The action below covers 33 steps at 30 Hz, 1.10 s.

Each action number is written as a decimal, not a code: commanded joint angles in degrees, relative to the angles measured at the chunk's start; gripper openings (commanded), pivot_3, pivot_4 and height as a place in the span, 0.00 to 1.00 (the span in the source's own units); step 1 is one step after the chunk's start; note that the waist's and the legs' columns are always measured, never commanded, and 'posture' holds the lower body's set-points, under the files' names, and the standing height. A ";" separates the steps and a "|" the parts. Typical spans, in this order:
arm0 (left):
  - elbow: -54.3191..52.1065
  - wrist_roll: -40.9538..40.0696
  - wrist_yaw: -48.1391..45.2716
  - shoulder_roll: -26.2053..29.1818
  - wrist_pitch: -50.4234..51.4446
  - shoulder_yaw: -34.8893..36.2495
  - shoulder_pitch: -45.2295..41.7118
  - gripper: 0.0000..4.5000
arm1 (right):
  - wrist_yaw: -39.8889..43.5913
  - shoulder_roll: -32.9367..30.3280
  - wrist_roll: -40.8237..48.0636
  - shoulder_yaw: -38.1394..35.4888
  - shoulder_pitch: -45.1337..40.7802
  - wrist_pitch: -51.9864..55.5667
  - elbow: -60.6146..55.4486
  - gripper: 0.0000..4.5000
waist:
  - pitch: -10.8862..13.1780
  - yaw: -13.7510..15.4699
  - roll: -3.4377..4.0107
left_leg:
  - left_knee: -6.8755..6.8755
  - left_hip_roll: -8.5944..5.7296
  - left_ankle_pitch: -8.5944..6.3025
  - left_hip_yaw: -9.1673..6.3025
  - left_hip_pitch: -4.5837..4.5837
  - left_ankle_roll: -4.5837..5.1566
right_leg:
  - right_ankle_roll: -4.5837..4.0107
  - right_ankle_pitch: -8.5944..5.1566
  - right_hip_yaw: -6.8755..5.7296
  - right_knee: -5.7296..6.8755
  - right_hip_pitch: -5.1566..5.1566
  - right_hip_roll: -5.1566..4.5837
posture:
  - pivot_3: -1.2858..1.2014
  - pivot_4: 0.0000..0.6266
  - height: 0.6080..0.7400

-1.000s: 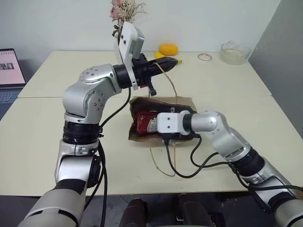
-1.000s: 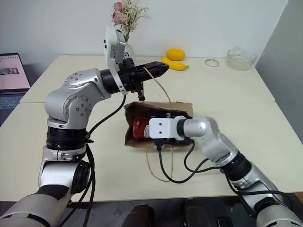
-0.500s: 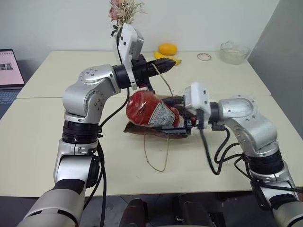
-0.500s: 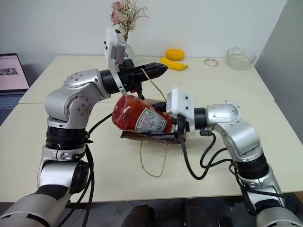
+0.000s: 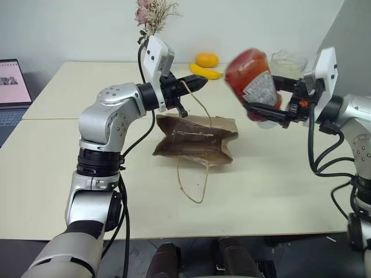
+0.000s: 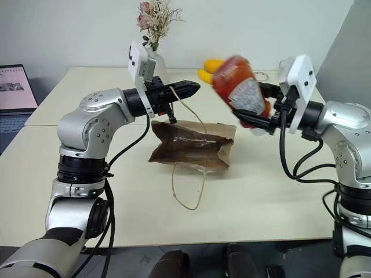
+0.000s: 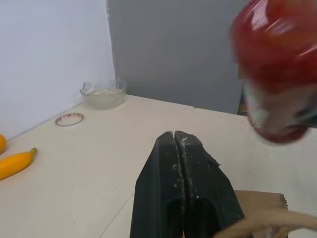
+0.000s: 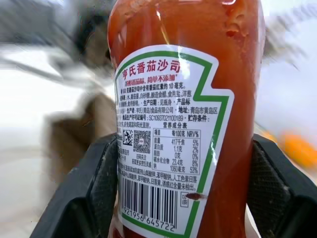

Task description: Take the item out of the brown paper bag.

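The right hand point(image 5: 272, 110) clamps a red ketchup bottle point(image 5: 250, 78), the item, between its two black fingers point(image 8: 270, 186). The fingers press on opposite sides of the labelled body, low on the bottle. The bottle is up in the air, tilted, well clear of the brown paper bag point(image 5: 195, 139) and off to the robot's right of it.

The main risk, as a judgement: the bottle is smooth and rounded, and held by the lower body with most of its bulk sticking out beyond the fingers. A quick swing or a sudden stop could make it pivot or slide out of the grip and fall onto the tabletop point(image 5: 272, 185). It also hangs near the glass bowl point(image 5: 285, 61) at the far right of the tabletop, so a careless sweep that way could knock the bowl.

The right arm is raised and bent out to the robot's right, with the hand pointing roughly level and back toward the middle.

The left hand point(image 5: 197, 84) is pressed shut on a thin tan loop handle point(image 5: 203, 107) of the bag, held level above the bag's far edge. If it lifts higher, the emptied bag could drag or tip. A banana point(image 5: 206, 72) and an orange fruit point(image 5: 206, 59) lie beyond.
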 commanded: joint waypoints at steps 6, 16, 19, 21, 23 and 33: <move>-1.41 -0.05 0.52 0.18 -0.58 0.69 -0.66 0.00 | -2.21 -7.07 -24.07 12.44 2.16 -21.79 19.15 0.68 | 0.04 -0.06 0.05 | -0.05 0.03 0.00 0.25 -0.04 0.00 | 0.00 0.00 0.02 -0.13 -0.05 0.04 | 0.52 0.24 1.00; -1.37 -0.07 0.71 0.12 -0.84 0.87 -0.40 0.00 | -0.03 -8.19 -30.91 15.61 4.27 -27.86 23.68 0.99 | 0.04 -0.06 0.07 | -0.04 0.04 0.01 0.21 -0.04 -0.03 | 0.04 0.02 0.04 -0.23 -0.03 0.02 | 0.52 0.24 1.00; -1.23 0.03 0.77 0.04 -1.06 0.79 -0.29 0.00 | 0.60 -8.75 -29.84 14.11 4.57 -27.03 22.46 0.99 | 0.05 -0.04 0.07 | -0.01 0.04 0.02 0.18 -0.03 -0.03 | 0.05 0.03 0.03 -0.24 0.01 0.02 | 0.52 0.24 1.00; -1.21 0.13 0.78 0.08 -1.22 0.68 -0.17 0.00 | 0.74 -9.40 -27.77 11.64 5.34 -25.62 19.50 0.99 | 0.05 -0.03 0.07 | -0.01 0.04 0.02 0.17 -0.03 -0.03 | 0.05 0.03 0.04 -0.23 0.02 0.02 | 0.52 0.24 1.00; -0.68 0.93 0.68 0.52 -2.12 0.37 -0.24 0.00 | 0.79 -9.09 -22.75 6.53 7.94 -22.83 12.43 0.99 | 0.04 0.01 0.07 | -0.02 0.04 0.02 0.13 -0.04 -0.03 | 0.05 0.03 0.05 -0.23 0.02 0.02 | 0.52 0.24 1.00; 14.68 9.31 -2.94 2.67 -13.27 -2.31 -6.50 0.08 | -15.65 11.81 -5.08 3.26 27.42 -2.18 -31.72 1.00 | 0.05 0.37 0.08 | 0.01 0.06 0.07 -0.15 0.00 -0.16 | 0.07 0.04 -0.08 -0.12 0.06 0.03 | 0.52 0.24 1.00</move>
